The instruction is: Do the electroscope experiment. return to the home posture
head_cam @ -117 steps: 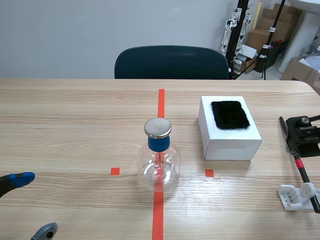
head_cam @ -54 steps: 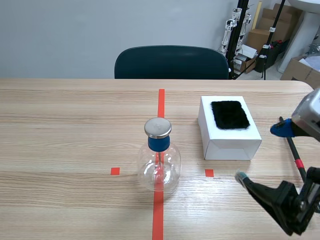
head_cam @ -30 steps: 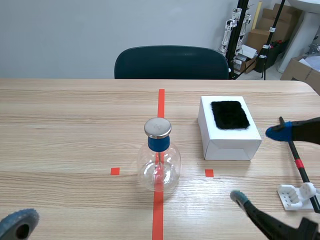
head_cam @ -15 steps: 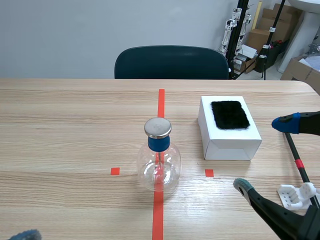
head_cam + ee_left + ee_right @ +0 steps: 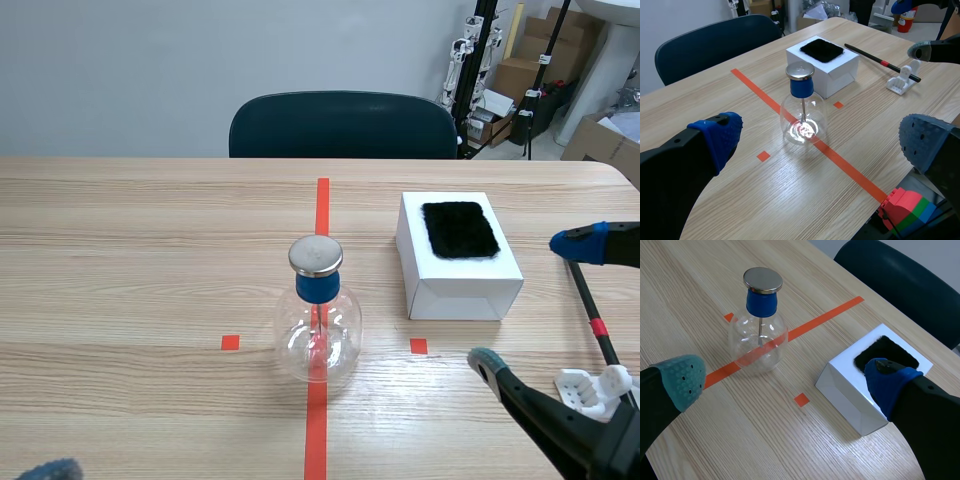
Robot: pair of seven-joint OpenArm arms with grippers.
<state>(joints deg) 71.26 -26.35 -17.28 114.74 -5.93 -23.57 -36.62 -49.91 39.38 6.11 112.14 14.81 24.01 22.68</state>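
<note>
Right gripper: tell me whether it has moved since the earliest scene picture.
Yes. The right gripper has come in from the table's right edge toward the white box, leaving the black rod on its stand.

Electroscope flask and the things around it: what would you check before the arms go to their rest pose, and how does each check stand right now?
1. The flask stands upright, touched by neither arm: ok.
2. The left gripper is open and holds nothing: ok.
3. The right gripper is open and holds nothing: ok.
4. The black rod lies on its white stand: ok.
5. The right gripper's near finger is clear of that stand: ok.
</note>
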